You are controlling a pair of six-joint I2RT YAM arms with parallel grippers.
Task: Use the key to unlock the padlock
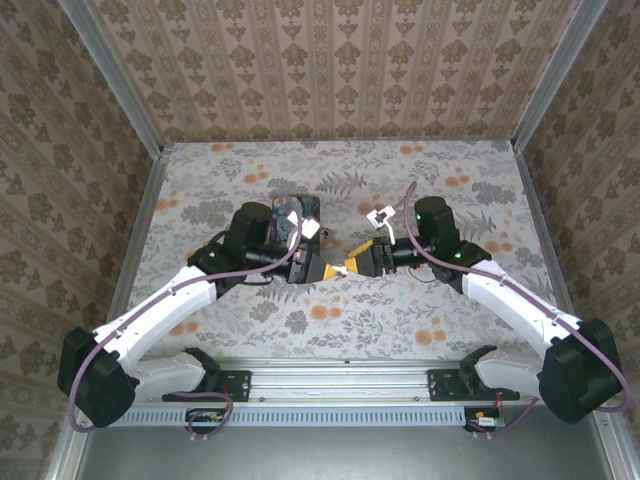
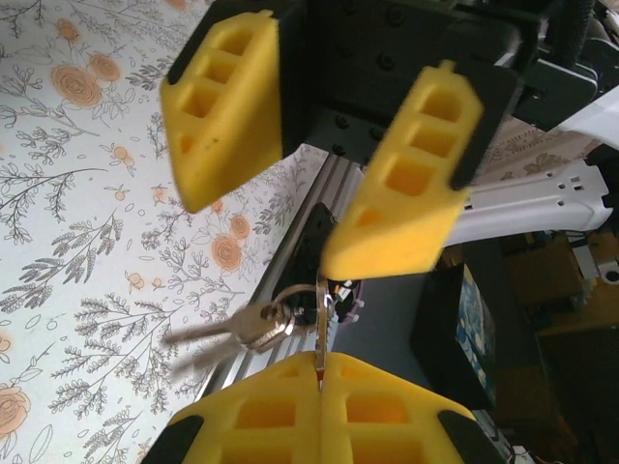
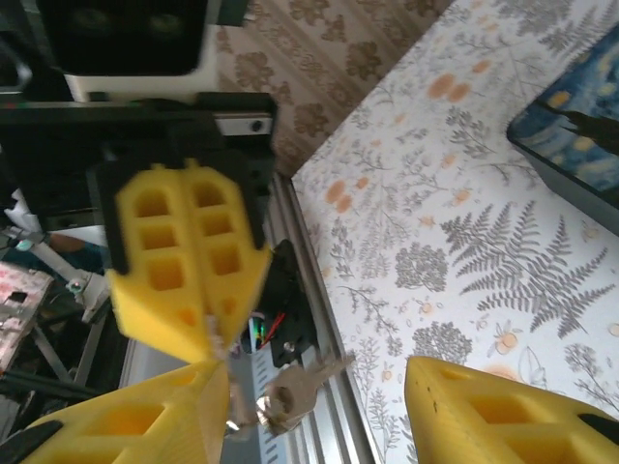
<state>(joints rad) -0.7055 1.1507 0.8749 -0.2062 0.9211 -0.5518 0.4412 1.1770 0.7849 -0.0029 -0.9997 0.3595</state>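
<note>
**Key gripped, lock not yet open**

The left jaws are pinched shut on a thin blade, seemingly the key (image 2: 320, 333), held in the air above the counter (image 1: 400, 310). Just beside it dangles a metal ring with another key on it. The right jaws stand wide apart and empty, close by. Handing the key to the right jaws is next, I judge.
</note>
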